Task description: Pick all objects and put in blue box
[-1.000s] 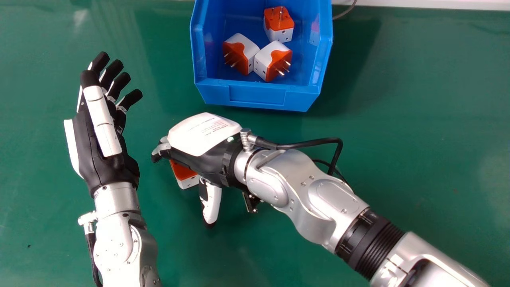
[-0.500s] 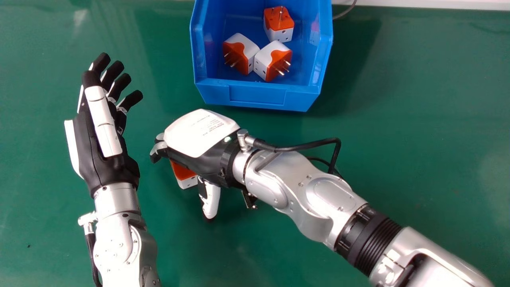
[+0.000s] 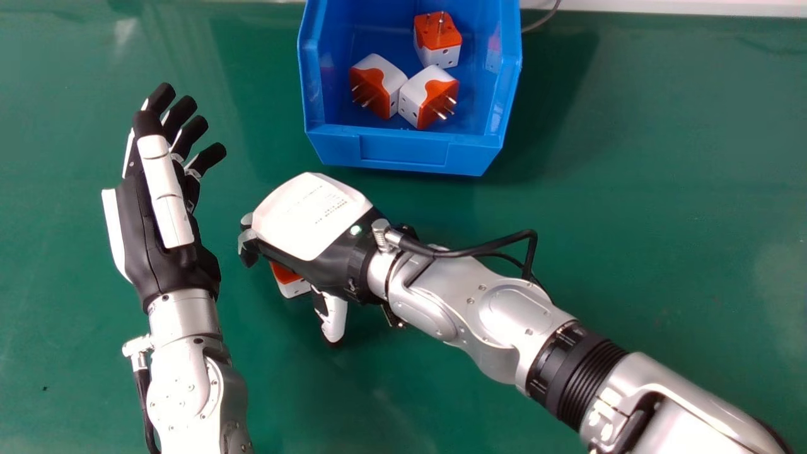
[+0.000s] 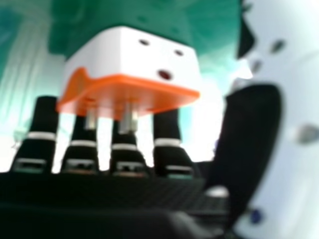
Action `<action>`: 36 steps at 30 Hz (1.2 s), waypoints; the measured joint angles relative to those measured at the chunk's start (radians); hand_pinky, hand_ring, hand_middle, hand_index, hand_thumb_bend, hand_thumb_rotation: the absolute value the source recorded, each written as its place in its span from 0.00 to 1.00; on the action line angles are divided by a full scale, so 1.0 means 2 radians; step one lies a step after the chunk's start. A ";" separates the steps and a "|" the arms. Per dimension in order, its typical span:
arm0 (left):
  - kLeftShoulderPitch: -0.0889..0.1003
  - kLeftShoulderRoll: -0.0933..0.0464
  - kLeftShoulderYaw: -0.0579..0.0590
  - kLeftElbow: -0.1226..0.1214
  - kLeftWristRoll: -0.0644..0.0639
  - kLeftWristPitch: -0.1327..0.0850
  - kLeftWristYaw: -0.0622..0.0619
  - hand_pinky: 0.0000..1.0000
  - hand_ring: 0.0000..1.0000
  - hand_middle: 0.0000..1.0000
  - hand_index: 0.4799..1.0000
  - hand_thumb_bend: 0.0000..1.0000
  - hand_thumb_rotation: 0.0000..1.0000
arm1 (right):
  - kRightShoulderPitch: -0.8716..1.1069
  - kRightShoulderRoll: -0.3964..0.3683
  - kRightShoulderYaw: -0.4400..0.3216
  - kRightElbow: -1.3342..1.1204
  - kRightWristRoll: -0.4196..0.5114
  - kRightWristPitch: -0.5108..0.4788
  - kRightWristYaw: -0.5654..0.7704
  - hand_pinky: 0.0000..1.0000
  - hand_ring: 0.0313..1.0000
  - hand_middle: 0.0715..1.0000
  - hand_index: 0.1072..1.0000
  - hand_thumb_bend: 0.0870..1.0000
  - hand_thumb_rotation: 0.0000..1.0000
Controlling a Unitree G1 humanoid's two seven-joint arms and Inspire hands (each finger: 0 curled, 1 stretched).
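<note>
An orange-and-white adapter (image 3: 292, 287) is partly hidden beneath the right hand (image 3: 312, 214), over the green surface (image 3: 662, 208); the fingers stand wide, thumb clear of it. Farther right, the blue box (image 3: 403, 151) holds three more adapters (image 3: 437, 39), its far end cut off. The left hand (image 3: 151, 239) is at left, fingers relaxed.

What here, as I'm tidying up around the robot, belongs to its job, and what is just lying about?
For the job:
- blue box
- three plug adapters inside it
- fourth adapter, outside the box, partly covered by the right hand

Apparently just lying about:
- grey cable behind the box
- small dark speck, near left
</note>
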 measured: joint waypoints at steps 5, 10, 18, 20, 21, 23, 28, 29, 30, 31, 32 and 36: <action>0.001 0.000 0.000 0.000 0.000 0.000 0.000 0.73 0.82 0.83 0.68 0.68 0.94 | -0.004 0.002 0.003 0.020 0.002 -0.011 -0.019 0.65 0.74 0.76 0.56 0.56 0.07; 0.002 0.000 0.000 -0.001 0.000 0.000 0.000 0.74 0.82 0.83 0.68 0.68 0.93 | -0.009 0.004 0.003 0.041 0.005 -0.027 -0.044 0.61 0.69 0.72 0.53 0.54 0.08; 0.002 0.000 0.000 -0.003 0.000 0.001 0.000 0.74 0.82 0.84 0.68 0.68 0.92 | -0.009 0.007 -0.012 0.060 0.029 -0.041 -0.049 0.49 0.56 0.60 0.50 0.52 0.05; 0.002 0.000 0.000 -0.003 0.000 0.001 0.000 0.74 0.82 0.84 0.68 0.68 0.92 | -0.009 0.010 -0.016 0.066 0.036 -0.043 -0.051 0.49 0.56 0.60 0.50 0.52 0.05; 0.002 0.000 0.000 -0.003 0.000 0.001 0.000 0.74 0.82 0.84 0.68 0.68 0.92 | -0.009 0.011 -0.018 0.068 0.040 -0.043 -0.051 0.49 0.56 0.60 0.50 0.52 0.05; 0.002 0.000 0.000 -0.003 0.000 0.001 0.000 0.74 0.82 0.84 0.68 0.68 0.92 | -0.008 0.012 -0.021 0.071 0.044 -0.042 -0.051 0.44 0.50 0.55 0.49 0.51 0.04; 0.002 0.000 0.000 -0.002 0.000 0.001 0.000 0.74 0.82 0.84 0.68 0.68 0.92 | -0.006 0.014 -0.020 0.069 0.043 -0.033 -0.055 0.40 0.46 0.51 0.48 0.51 0.03; 0.002 0.000 0.000 -0.002 0.000 0.001 0.000 0.74 0.82 0.84 0.68 0.68 0.92 | -0.005 0.014 -0.020 0.069 0.043 -0.032 -0.056 0.40 0.46 0.51 0.48 0.51 0.03; 0.002 0.000 0.000 -0.002 0.000 0.001 0.000 0.74 0.82 0.84 0.68 0.68 0.92 | -0.005 0.014 -0.020 0.068 0.043 -0.030 -0.056 0.40 0.46 0.51 0.48 0.51 0.03; 0.002 0.000 0.000 -0.002 0.000 0.001 0.000 0.74 0.82 0.84 0.68 0.68 0.92 | -0.004 0.014 -0.020 0.067 0.043 -0.028 -0.056 0.40 0.46 0.51 0.48 0.51 0.03; 0.002 0.000 0.000 -0.002 0.000 0.001 0.000 0.74 0.83 0.84 0.69 0.68 0.92 | -0.004 0.014 -0.020 0.066 0.043 -0.027 -0.056 0.37 0.44 0.50 0.48 0.50 0.03; 0.002 0.000 0.000 -0.002 0.000 0.001 0.000 0.74 0.83 0.84 0.69 0.68 0.92 | -0.002 0.014 -0.019 0.061 0.042 -0.020 -0.057 0.36 0.42 0.50 0.48 0.49 0.02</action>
